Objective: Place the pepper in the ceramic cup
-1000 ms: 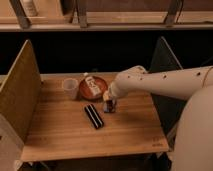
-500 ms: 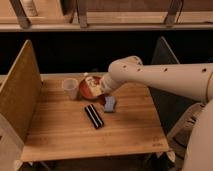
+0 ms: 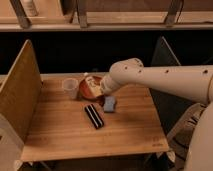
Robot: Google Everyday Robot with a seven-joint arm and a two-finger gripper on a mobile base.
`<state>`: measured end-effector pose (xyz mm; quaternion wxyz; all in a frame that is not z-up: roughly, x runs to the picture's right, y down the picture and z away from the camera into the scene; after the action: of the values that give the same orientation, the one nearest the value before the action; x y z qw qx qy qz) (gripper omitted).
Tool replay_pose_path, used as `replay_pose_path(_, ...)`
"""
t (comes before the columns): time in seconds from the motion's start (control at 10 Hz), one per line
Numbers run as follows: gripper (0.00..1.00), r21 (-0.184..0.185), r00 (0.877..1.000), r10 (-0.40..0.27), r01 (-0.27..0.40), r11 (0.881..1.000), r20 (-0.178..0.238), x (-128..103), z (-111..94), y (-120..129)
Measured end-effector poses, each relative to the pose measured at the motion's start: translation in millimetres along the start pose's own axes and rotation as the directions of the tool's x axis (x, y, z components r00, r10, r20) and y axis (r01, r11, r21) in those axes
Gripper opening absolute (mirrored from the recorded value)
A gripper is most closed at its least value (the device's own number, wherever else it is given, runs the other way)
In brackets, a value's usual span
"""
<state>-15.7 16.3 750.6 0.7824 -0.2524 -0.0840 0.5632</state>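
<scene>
The ceramic cup [image 3: 70, 87] is small, pale and round, and stands upright on the wooden table [image 3: 60, 135] at the back left. My gripper [image 3: 101, 91] is at the end of the pale arm [image 3: 150, 80] that reaches in from the right. It hangs over the right edge of the reddish-brown plate [image 3: 86, 91], a short way right of the cup. The pepper does not show; whether it is in the gripper or hidden behind it I cannot tell.
A pale object [image 3: 90, 82] lies on the plate. A blue-grey square block [image 3: 109, 104] and a black ribbed bar [image 3: 94, 116] lie mid-table, just in front of the gripper. A wooden panel [image 3: 20, 90] walls the left side and a dark panel [image 3: 167, 55] the right.
The arm has swung left and back, from over the blue-grey block to the plate's right edge. The block now lies uncovered. Cup, plate and bar have not moved.
</scene>
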Motion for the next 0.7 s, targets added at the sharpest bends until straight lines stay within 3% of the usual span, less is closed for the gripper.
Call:
replay_pose_path(0.3,0.00,0.012,0.999,0.018,-0.018,1.000,0.035,-24,8,-25)
replay_pose_path(0.7,0.00,0.009,0.992,-0.110,0.109,0.994,0.063,-92,25,-24)
